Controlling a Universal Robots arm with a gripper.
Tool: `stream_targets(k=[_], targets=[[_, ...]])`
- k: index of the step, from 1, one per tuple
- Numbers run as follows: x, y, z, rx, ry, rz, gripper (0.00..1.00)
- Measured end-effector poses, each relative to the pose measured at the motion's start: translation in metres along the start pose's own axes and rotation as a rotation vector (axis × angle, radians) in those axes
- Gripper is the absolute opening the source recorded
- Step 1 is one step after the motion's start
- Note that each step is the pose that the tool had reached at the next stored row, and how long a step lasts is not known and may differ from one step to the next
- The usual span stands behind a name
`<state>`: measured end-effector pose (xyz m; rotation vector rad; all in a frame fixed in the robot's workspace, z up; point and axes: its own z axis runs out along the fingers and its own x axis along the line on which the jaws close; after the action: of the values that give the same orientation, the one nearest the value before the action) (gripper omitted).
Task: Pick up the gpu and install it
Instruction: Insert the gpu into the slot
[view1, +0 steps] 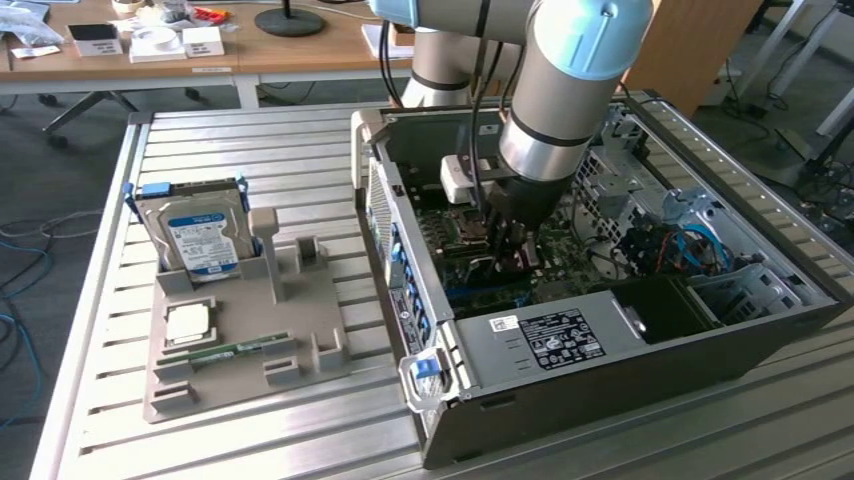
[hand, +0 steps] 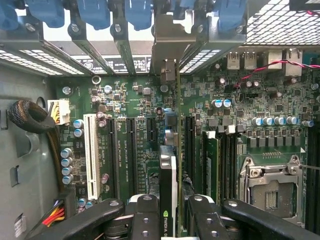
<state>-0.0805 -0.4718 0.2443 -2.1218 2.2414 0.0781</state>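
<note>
The gripper (hand: 169, 217) is down inside the open computer case (view1: 561, 400), its fingers (hand: 142, 220) clamped on the gpu (hand: 168, 187). It holds the card on edge above the motherboard (hand: 130, 125), its bracket toward the rear slot openings, seemingly so the card lines up with a slot.

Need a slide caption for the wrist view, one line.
End effector holds the gpu edge-on over the motherboard, its bracket at the case's rear slots.
</note>
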Motion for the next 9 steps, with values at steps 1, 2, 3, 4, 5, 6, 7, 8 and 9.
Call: stream_targets(k=[1, 2, 3, 4, 5, 6, 7, 8, 9], targets=[[0.0, 0.0, 0.0, 0.0, 0.0, 0.0, 0.27], [0.0, 0.0, 0.0, 0.0, -0.0001, 0.0, 0.27], [0.0, 0.0, 0.0, 0.0, -0.0001, 0.0, 0.27], [0.0, 0.0, 0.0, 0.0, -0.0001, 0.0, 0.27], [0.0, 0.0, 0.0, 0.0001, -0.0001, 0.0, 0.27], [0.0, 0.0, 0.0, 0.0001, -0.0001, 0.0, 0.27], [0.0, 0.0, 0.0, 0.0001, -0.0001, 0.0, 0.27], [0.0, 0.0001, 0.0, 0.0, -0.0001, 0.0, 0.27], [0.0, 0.0001, 0.0, 0.0001, -0.0001, 0.0, 0.27]])
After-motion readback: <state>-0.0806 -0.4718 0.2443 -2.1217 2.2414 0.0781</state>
